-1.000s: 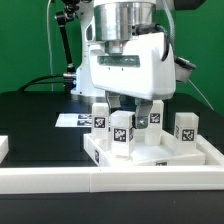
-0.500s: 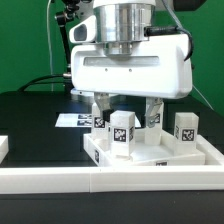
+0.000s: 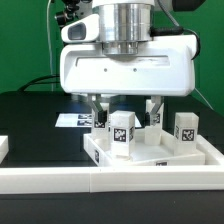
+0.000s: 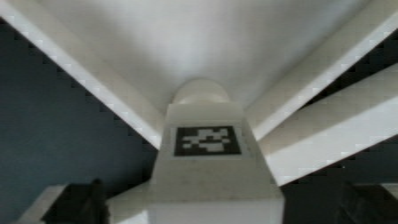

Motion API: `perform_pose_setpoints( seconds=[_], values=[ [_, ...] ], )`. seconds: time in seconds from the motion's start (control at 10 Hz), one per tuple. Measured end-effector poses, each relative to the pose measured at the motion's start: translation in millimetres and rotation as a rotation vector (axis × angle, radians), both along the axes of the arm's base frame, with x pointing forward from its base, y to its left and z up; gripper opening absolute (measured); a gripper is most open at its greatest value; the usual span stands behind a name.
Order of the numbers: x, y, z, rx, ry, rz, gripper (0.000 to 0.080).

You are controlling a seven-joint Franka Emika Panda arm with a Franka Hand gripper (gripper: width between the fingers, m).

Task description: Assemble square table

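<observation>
I inspected the station with the arm's pincer (image 3: pixel 127 108) hanging over the square table top (image 3: pixel 150 157), which lay on the black worktop (image 3: pixel 35 125) against the long white border rail (image 3: pixel 100 182) at the front. The two fingers (image 3: pixel 157 111) stood apart at full spread, one on either side of the middle peg leg (image 3: pixel 122 133), and I saw no contact with it. Nothing was held.

Four legs were visible standing upright in or behind the tray-like top: the middle one, a second leg (image 3: pixel 186 131) toward the exterior view's right, a third leg (image 3: pixel 100 117) behind on the exterior view's left, and a fourth leg (image 3: pixel 149 119) partly hidden behind the right-hand finger. Whether each of them was screwed home or merely standing loose, I could not tell from either view.

In the wrist view a tagged leg (image 4: pixel 214 140) filled the centre between the dark fingertips (image 4: pixel 80 203), with the top's raised rim (image 4: pixel 107 70) running past behind it. That confirmed the pincer was lined up over this leg.

The marker board (image 3: pixel 75 121) lay flat farther back on the worktop.

My assessment: the legs had been brought to the top, so the task was well advanced, and seating or tightening of at least the centred leg probably remained.
</observation>
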State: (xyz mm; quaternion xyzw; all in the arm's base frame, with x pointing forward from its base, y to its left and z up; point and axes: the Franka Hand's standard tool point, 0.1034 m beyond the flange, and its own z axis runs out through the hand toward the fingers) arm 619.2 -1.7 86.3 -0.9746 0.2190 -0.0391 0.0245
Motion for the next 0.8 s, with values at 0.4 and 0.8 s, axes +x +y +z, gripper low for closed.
perform_pose_setpoints(
  seconds=[0.4,0.8],
  values=[
    [0.0,-0.1,0.0,0.000,0.000,-0.002,0.0553],
    [-0.1,-0.4,-0.1,0.006,0.002,-0.065,0.0289]
  ],
)
